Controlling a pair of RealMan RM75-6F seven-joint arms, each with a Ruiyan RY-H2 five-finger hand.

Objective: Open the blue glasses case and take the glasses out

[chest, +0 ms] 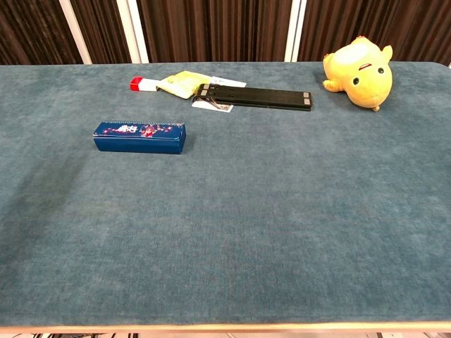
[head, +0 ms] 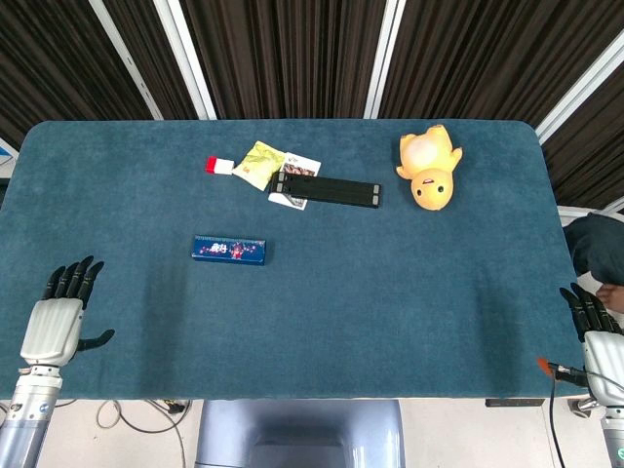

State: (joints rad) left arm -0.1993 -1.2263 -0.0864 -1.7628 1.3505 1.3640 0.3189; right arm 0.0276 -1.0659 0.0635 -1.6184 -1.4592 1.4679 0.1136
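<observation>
The blue glasses case (head: pixel 229 251) (chest: pixel 140 136), a long closed box with a floral print on top, lies on the left half of the table. My left hand (head: pixel 57 322) hovers at the near left corner with its fingers spread and nothing in it, well short of the case. Over at the near right edge, my right hand (head: pixel 596 331) holds nothing either, fingers extended. Neither hand shows in the chest view. No glasses are visible.
At the back lie a black folded stand (head: pixel 327 190) (chest: pixel 254 97), a yellow packet (head: pixel 257 164), a small red and white item (head: pixel 218 166) and a card (head: pixel 297 175). A yellow plush duck (head: pixel 427 167) (chest: pixel 359 63) sits at the back right.
</observation>
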